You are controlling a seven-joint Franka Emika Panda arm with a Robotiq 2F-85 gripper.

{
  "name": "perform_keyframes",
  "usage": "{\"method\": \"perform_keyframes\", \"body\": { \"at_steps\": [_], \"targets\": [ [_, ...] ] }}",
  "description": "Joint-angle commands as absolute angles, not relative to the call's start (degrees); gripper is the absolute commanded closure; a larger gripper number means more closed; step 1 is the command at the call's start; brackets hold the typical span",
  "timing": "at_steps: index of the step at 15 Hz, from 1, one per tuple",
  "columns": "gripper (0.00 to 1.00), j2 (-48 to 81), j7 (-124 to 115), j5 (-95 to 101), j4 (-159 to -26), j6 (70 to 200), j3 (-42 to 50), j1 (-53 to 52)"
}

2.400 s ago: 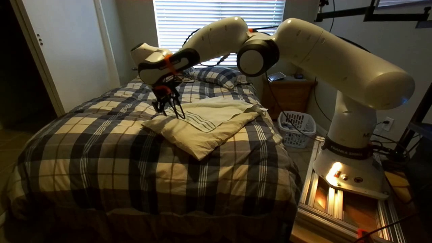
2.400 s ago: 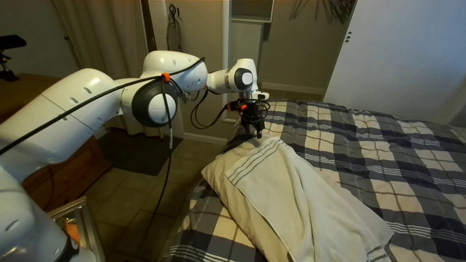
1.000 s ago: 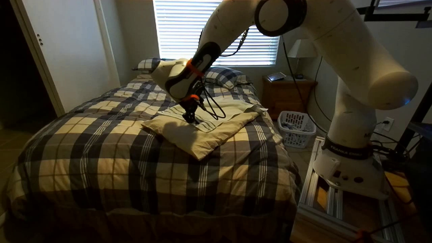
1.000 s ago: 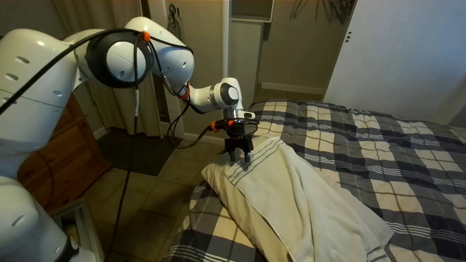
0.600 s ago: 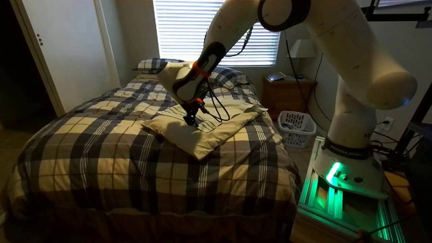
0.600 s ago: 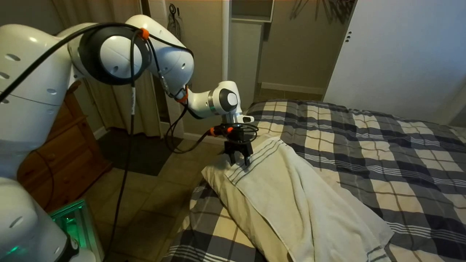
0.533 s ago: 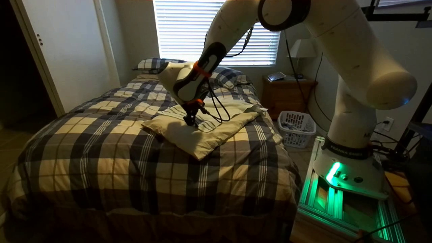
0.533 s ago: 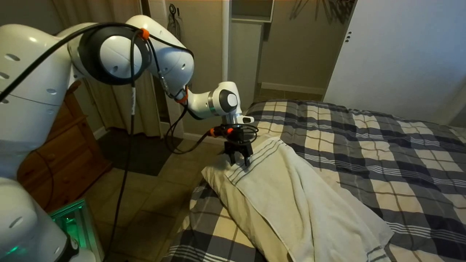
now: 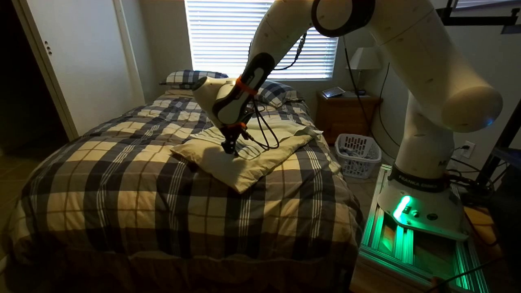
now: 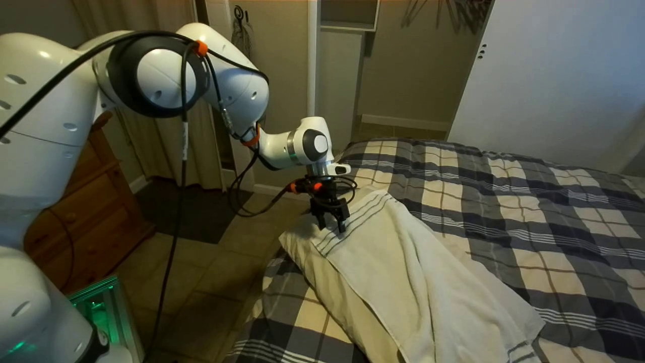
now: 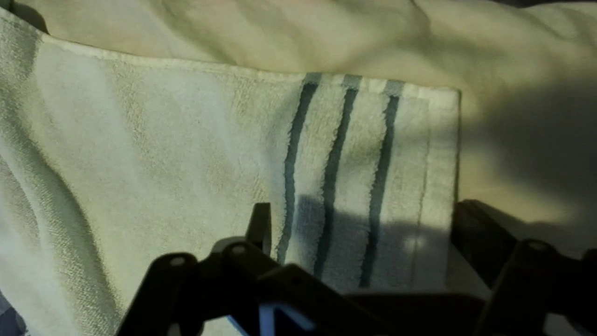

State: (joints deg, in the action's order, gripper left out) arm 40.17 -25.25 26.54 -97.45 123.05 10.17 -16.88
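A white towel [image 11: 177,140] with dark stripes lies spread over a cream pillow [image 9: 240,177] on the bed; both show in all views. My gripper [image 10: 332,228] points down over the towel's striped end. In the wrist view the gripper [image 11: 361,207] stands open, its fingers [image 11: 261,224] wide apart. One finger is beside the stripes, the other at the towel's hemmed edge over the pillow. Towel cloth lies below the gap, with the gripper's shadow across it. Nothing is gripped. Whether the fingertips touch the cloth I cannot tell.
A plaid cover [image 9: 134,179] spreads over the bed. Beside the bed stand a white laundry basket [image 9: 358,156] and a wooden nightstand [image 9: 346,116] with a lamp [image 9: 365,59]. Loose black cables [image 10: 242,201] hang from the arm. A wooden drawer unit [image 10: 95,217] is behind the arm.
Over the last couple of seconds the gripper has come down and toward the base, onto the striped end. In the last half second it sank slightly. The base light turned green. Towel and pillow look unmoved.
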Motion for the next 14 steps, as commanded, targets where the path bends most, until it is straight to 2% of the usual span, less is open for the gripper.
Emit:
{"method": "perform_keyframes", "body": {
  "at_steps": [1, 3, 6, 11, 14],
  "targets": [
    [0.00, 38.7, -26.1, 27.4, -99.7, 124.4, 9.3, -16.3],
    [0.26, 38.6, -26.3, 27.6, -99.7, 123.9, 9.5, -16.4],
    [0.50, 38.4, -24.4, 26.5, -99.5, 121.5, 8.8, -15.9],
    [0.84, 38.9, -25.0, 26.9, -99.0, 119.8, 9.0, -15.6],
    [1.00, 38.5, -24.8, 26.0, -98.8, 119.7, 8.6, -15.0]
  ]
}}
